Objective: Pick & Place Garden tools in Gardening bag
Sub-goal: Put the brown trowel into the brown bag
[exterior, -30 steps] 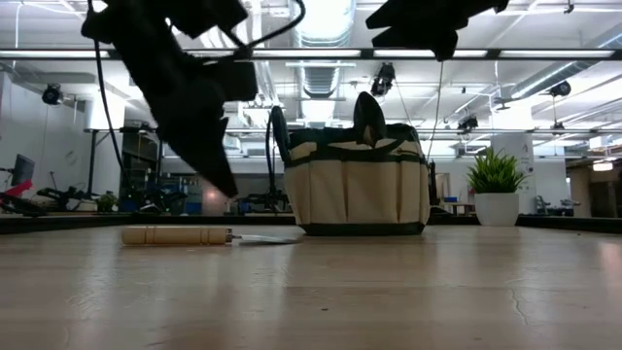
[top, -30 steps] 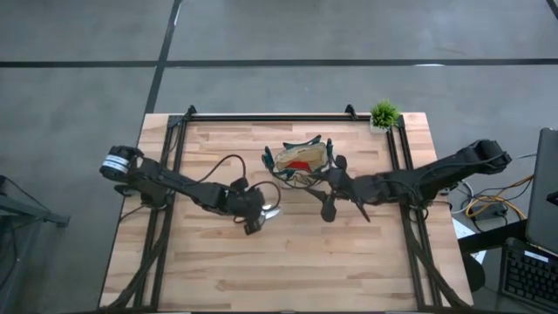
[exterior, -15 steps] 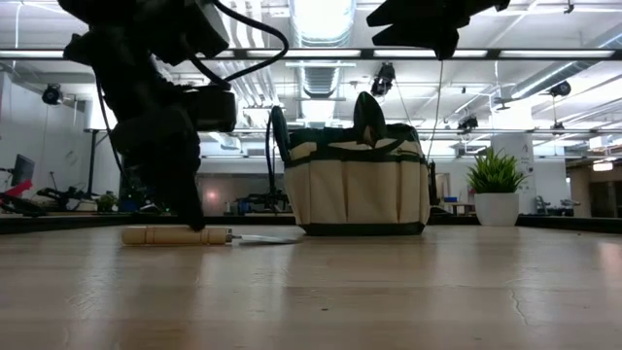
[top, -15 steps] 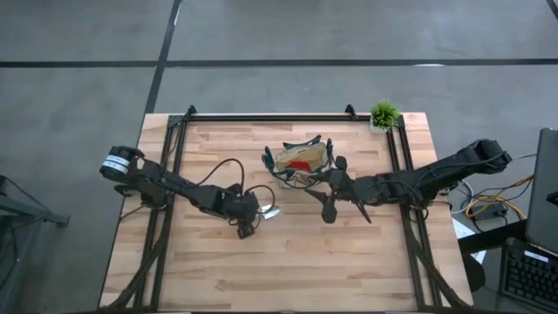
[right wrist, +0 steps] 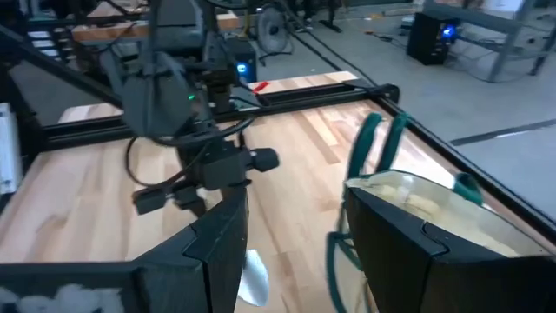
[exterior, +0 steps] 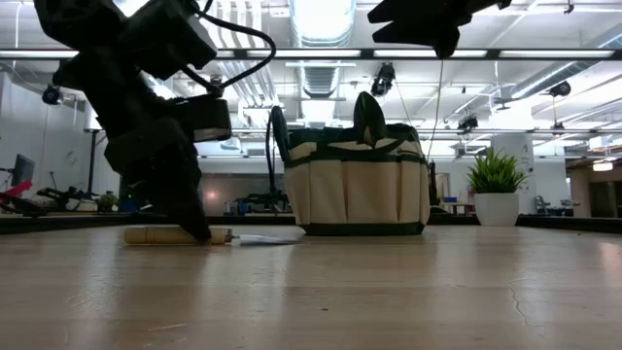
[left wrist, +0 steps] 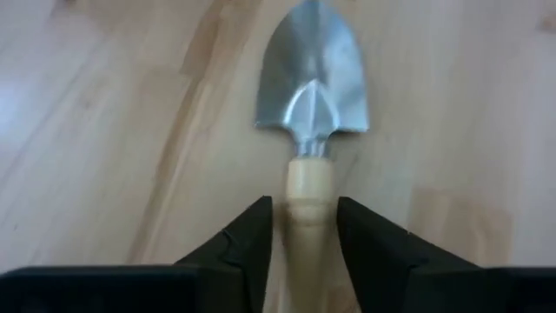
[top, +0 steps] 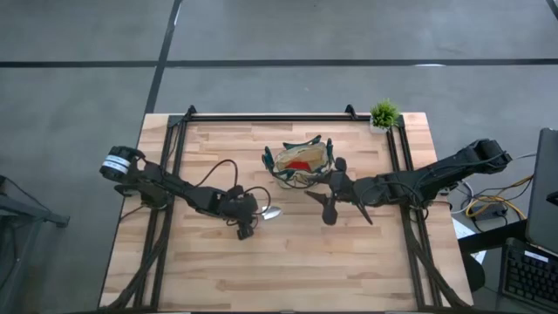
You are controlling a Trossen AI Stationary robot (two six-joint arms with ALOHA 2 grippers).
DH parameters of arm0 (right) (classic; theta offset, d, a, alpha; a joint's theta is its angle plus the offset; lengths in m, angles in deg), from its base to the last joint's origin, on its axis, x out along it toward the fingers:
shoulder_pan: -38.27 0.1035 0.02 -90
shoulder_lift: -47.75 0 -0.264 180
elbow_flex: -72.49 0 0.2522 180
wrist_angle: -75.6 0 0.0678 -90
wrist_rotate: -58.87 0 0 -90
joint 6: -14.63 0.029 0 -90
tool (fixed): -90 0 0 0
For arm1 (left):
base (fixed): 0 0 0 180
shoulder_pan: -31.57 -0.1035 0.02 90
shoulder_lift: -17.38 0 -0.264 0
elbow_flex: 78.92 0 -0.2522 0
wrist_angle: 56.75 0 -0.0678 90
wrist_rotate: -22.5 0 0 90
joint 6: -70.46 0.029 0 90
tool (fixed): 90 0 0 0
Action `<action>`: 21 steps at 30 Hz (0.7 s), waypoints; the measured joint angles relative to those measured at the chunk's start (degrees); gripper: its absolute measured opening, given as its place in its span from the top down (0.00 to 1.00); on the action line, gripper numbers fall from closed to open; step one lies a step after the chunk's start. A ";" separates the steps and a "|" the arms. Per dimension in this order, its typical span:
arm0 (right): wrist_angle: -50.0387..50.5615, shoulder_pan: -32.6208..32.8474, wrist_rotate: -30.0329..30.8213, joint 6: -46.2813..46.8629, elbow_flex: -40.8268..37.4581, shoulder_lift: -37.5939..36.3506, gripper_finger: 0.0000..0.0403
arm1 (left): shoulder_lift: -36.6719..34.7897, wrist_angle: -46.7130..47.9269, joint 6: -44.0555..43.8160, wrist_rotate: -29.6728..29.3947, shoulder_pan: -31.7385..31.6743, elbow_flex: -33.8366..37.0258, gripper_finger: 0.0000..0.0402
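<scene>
The trowel lies flat on the table, its silver blade [left wrist: 311,83] pointing away from my left gripper and its wooden handle [exterior: 155,234] toward it; only the blade [top: 271,212] shows in the high view. My left gripper [left wrist: 304,213] is down at the table [exterior: 194,229], open, with one finger on each side of the handle and a narrow gap on either side. The tan gardening bag [top: 301,160] stands upright at the table's far middle with a red item [top: 299,164] inside. My right gripper [right wrist: 295,261] is open and empty, high above the table [exterior: 428,19] near the bag [right wrist: 426,209].
A small green potted plant [top: 384,115] stands at the far right corner. The bag's green looped handles [exterior: 369,117] stick up. Black rails [top: 261,117] run along the far edge and both sides. Bare wood lies toward the near edge [top: 288,270].
My left gripper has come down from above the trowel to table height and gone a little toward the table's left edge, so that its fingers now stand on either side of the wooden handle. The trowel has stayed where it was.
</scene>
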 joint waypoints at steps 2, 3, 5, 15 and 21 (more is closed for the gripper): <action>-0.21 0.01 -1.44 0.01 0.00 0.00 0.54 | 0.00 -2.58 0.93 0.03 0.14 0.77 0.73; -0.39 0.00 -2.35 0.01 0.00 0.00 0.54 | 0.00 -3.59 1.42 0.05 0.24 1.16 0.77; -0.65 0.00 -3.76 0.01 0.00 0.00 0.54 | 0.00 -4.94 1.88 0.02 0.27 1.67 0.84; -0.80 0.15 -10.87 0.21 0.00 0.02 0.54 | 0.07 -10.57 6.49 0.48 0.91 2.16 0.86; -0.82 1.70 -16.32 -4.63 0.00 0.00 0.54 | 0.07 -22.76 10.24 7.45 0.99 1.95 0.86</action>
